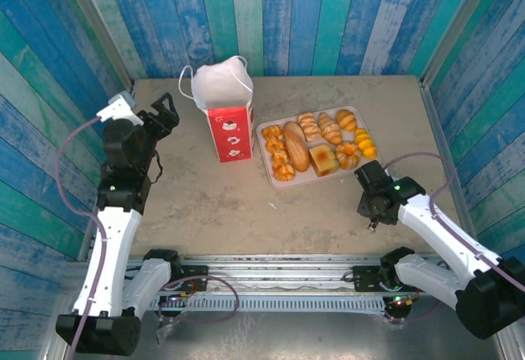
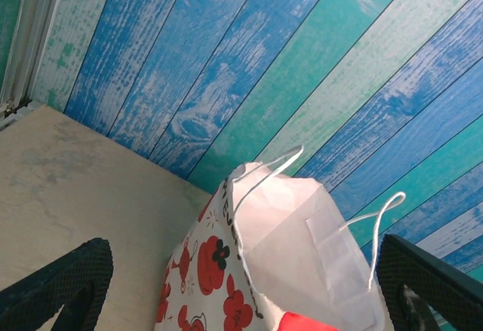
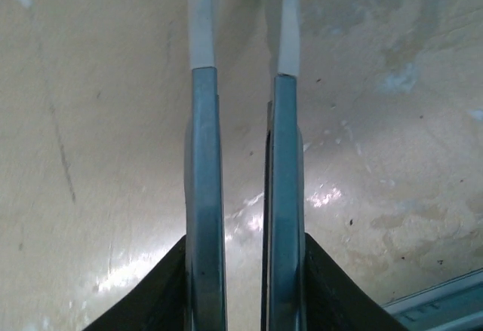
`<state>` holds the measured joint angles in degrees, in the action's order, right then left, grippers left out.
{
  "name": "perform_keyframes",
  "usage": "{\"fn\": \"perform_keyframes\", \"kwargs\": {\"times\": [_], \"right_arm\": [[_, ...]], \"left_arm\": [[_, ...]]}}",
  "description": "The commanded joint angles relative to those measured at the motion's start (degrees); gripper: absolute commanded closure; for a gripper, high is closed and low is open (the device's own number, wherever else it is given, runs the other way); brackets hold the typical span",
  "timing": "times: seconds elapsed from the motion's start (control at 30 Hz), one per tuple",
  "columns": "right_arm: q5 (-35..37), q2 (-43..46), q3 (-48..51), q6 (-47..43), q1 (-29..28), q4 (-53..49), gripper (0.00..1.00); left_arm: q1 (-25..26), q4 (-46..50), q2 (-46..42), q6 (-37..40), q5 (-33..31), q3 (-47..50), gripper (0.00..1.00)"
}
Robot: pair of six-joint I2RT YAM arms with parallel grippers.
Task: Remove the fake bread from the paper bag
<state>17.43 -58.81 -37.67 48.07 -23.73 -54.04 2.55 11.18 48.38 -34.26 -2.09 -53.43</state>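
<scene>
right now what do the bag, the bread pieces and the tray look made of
Paper bag: thin matte paper, creased at the mouth, cord handles. Fake bread: probably plastic or foam, varied orange, golden brown and yellow with slight sheen. Tray: seemingly pale smooth plastic, uncertain.

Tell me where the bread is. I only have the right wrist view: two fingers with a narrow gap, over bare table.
Observer: The fake bread lies on a pale tray, on the table just beyond the right tool.
Operator: And the paper bag?
Observer: The paper bag stands upright left of the tray, with its white cord handles on top.
Operator: Where is the left tool?
Observer: The left tool is wide open to the left of the bag and apart from it. Its wrist camera looks at the bag's top.
</scene>
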Motion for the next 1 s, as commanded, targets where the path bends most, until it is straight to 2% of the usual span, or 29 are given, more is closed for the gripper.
{"fn": "perform_keyframes", "kwargs": {"times": [0.0,0.17,0.33,0.63,0.87,0.9,0.97], "right_arm": [[5.0,-1.9,0.8,0.8,2.8,3.2,0.58],[-0.6,-5.7,3.5,-3.4,9.0,10.0,0.54],[-7.4,-10.9,4.4,-8.2,15.6,13.5,0.47],[-9.0,-14.2,4.3,-9.6,18.4,16.5,0.28],[-9.5,-12.3,3.2,-10.9,22.0,15.5,0.22],[-9.4,-11.3,2.7,-11.2,22.3,14.8,0.20],[-8.7,-9.0,1.2,-11.7,22.8,12.7,0.09]], "left_arm": [[-0.3,-1.9,0.3,1.0,-0.7,0.6,0.06],[-0.3,-3.1,0.0,0.4,-1.2,1.7,0.06],[-0.3,-3.4,-0.6,0.2,-2.1,1.9,0.06],[-0.3,-4.2,-0.5,-0.4,-2.3,2.5,0.06],[-0.3,-4.9,0.3,-0.8,-1.6,2.8,0.06],[-0.3,-4.9,0.3,-0.8,-1.5,2.9,0.06],[-0.3,-4.9,0.2,-0.9,-1.5,2.8,0.06]]}}
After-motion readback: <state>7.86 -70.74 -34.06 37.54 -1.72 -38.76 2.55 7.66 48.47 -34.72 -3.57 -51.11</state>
